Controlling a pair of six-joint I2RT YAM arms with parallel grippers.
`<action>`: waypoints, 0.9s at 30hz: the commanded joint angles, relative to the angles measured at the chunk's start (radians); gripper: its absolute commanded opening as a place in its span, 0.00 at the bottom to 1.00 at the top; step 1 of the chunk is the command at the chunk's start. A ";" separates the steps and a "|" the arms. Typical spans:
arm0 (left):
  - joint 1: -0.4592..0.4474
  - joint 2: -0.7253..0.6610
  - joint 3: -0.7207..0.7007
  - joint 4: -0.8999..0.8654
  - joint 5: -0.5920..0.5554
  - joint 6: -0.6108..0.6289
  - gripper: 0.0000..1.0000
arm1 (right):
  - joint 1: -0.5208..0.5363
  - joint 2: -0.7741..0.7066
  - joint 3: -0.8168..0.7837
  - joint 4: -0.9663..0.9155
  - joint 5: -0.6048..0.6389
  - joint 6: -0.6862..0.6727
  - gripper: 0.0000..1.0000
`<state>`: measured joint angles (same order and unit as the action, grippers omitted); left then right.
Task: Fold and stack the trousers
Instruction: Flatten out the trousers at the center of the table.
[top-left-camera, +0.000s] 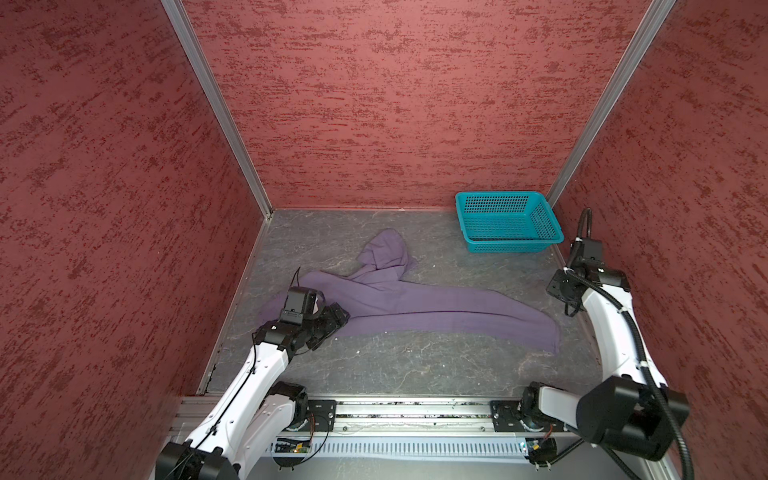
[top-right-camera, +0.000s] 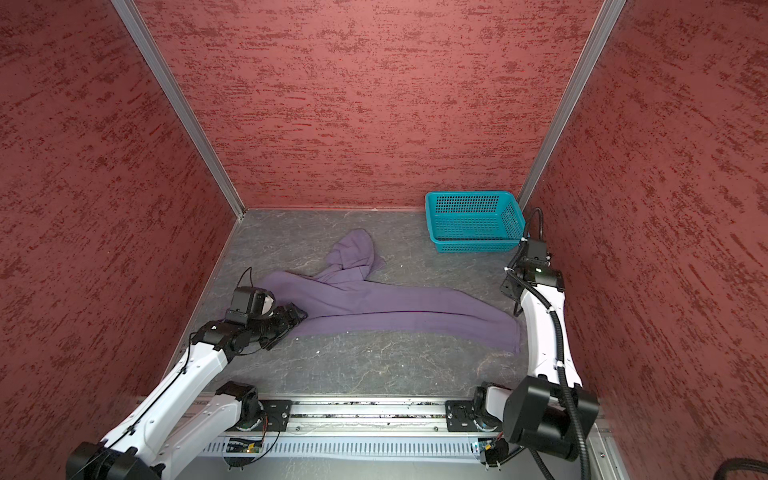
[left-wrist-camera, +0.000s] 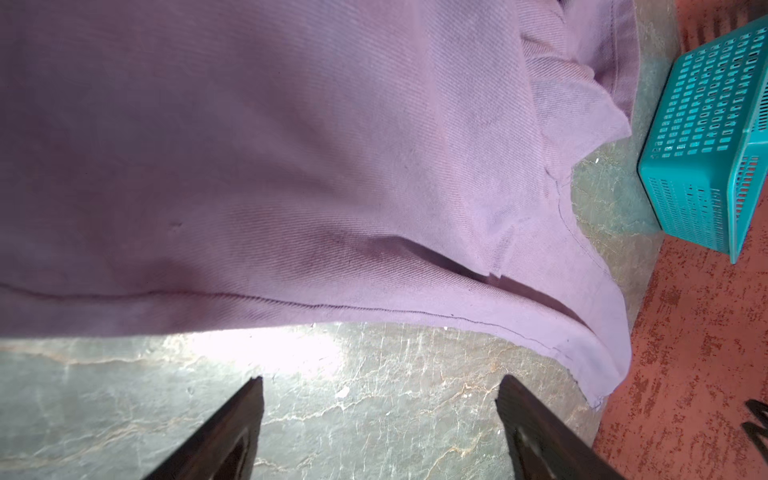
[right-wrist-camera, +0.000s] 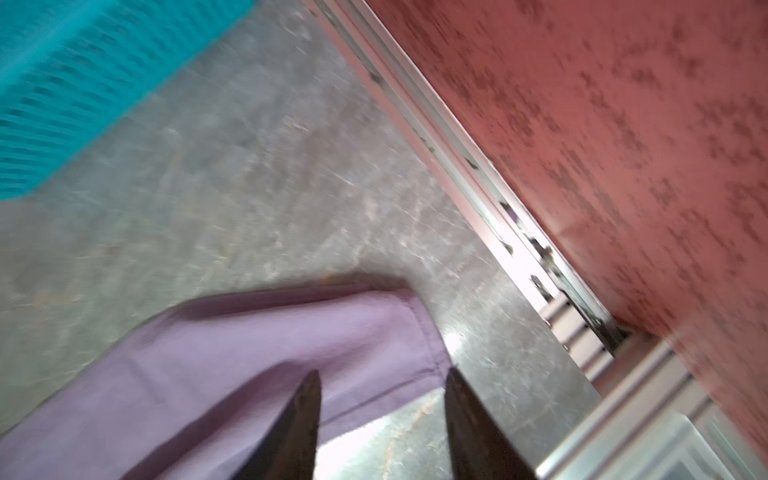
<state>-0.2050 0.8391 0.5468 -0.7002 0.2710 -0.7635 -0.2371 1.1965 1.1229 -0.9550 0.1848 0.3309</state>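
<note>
Lying long, the trousers (top-left-camera: 436, 311) reach from the left gripper (left-wrist-camera: 380, 378), by their waist, to the right gripper (right-wrist-camera: 382, 372), over their cuff; left spread wide, right partly open, holding nothing.

Lavender trousers (top-left-camera: 415, 307) — plain; teal basket (top-left-camera: 509, 222), dotted with holes; grey veined surface (top-left-camera: 415, 365) — mottled red walls (top-left-camera: 395, 104).

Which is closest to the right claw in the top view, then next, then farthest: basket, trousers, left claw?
1. Trousers: leg end right by the right claw.
2. Basket: back right corner.
3. Left claw: opposite side, at the trousers' other end.
</note>
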 joint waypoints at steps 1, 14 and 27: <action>-0.012 0.004 -0.020 -0.012 -0.018 -0.027 0.88 | 0.158 -0.022 -0.002 0.108 -0.125 0.023 0.25; 0.011 0.053 0.359 -0.171 -0.307 0.076 0.93 | 0.761 0.376 0.103 0.561 -0.227 -0.120 0.54; 0.374 0.049 0.184 -0.096 -0.060 0.126 1.00 | 0.752 0.939 0.586 0.571 -0.334 -0.038 0.81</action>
<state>0.1188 0.8845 0.7605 -0.8181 0.1089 -0.6712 0.5243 2.0739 1.6180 -0.3870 -0.1078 0.2577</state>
